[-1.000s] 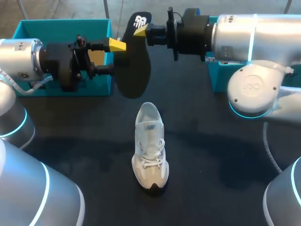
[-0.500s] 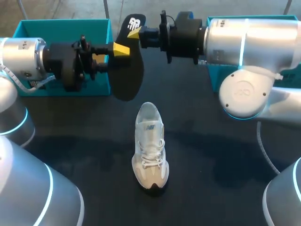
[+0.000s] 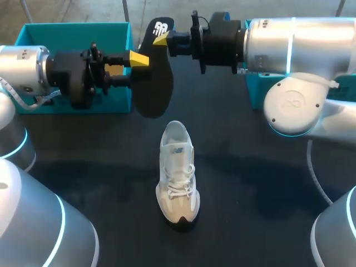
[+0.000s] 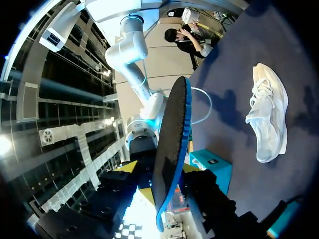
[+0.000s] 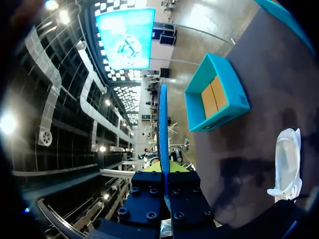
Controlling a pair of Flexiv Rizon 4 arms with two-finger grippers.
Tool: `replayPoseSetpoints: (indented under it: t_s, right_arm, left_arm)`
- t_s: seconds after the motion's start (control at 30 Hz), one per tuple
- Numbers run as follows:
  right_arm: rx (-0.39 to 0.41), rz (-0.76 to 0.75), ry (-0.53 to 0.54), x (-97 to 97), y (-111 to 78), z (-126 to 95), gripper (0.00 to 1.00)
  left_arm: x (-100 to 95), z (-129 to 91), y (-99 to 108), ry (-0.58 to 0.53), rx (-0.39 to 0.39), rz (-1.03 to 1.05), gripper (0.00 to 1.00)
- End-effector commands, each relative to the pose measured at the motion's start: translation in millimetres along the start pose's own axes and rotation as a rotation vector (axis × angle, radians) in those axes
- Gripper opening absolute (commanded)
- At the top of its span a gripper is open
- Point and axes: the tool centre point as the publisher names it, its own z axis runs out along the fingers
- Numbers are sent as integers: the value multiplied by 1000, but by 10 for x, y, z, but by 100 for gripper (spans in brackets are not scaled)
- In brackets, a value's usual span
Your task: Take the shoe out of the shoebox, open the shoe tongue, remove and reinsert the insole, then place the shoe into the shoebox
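The box sits at the back-left corner of the surface. Just beside it, the left hand is spread, with a finger on either side of the black insole and, as far as I can tell, not clamping it. The insole hangs in the air above the back edge, pinched near its top by the right hand. The shoe stands mid-surface, empty. Shoe out and insole out look done. Reinserting the insole and boxing the shoe remain.
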Motion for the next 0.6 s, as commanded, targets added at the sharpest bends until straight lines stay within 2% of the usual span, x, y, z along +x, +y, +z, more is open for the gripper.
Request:
replayPoseSetpoints:
  t_s: [0.03,0.47,0.5,0.53,0.57,0.6]
  right_arm:
    - [-4,2,0,-1,-13,39,0]
    - [-30,4,17,-56,-92,25,0]
    - [-34,2,19,-65,-99,3,27]
    - [-37,-5,19,-75,-107,-20,79]
    - [-42,-18,15,-87,-112,-52,100]
    - [-44,-18,15,-101,-120,-94,100]
  left_arm:
    - [18,-6,-13,-3,-4,-3,0]
    - [72,23,33,-21,9,-36,0]
    - [72,20,32,-22,13,-40,0]
    - [70,13,25,-23,14,-41,0]
    - [65,9,15,-22,18,-39,0]
    - [60,6,5,-19,20,-36,0]
